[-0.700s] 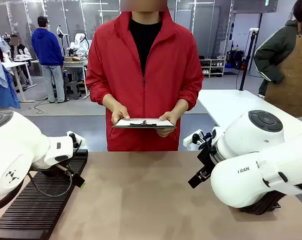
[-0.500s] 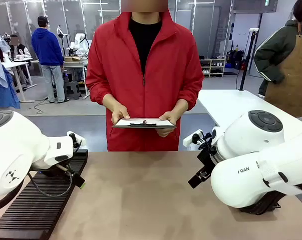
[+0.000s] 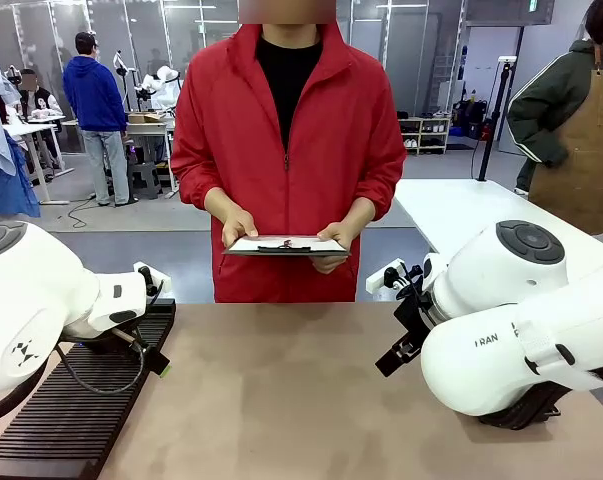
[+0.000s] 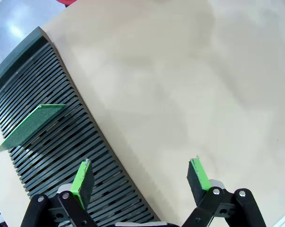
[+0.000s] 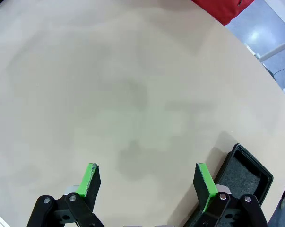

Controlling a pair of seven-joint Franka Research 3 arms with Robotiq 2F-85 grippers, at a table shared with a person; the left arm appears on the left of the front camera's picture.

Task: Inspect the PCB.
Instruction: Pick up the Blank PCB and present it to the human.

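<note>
Left fingers [image 4: 82,182] wide, empty, over the edge of the slotted rack [image 4: 47,142]. PCB [image 4: 31,124] sits tilted on the slats, near, nothing between. Risk: an off-centre pinch could tip the thin board flat or wedge it in the slats. Right fingers [image 5: 89,182] wide, empty, over bare desk [image 5: 109,85], black tray [image 5: 248,172] just beside. Person holds a clipboard [image 3: 286,245] off the desk.
</note>
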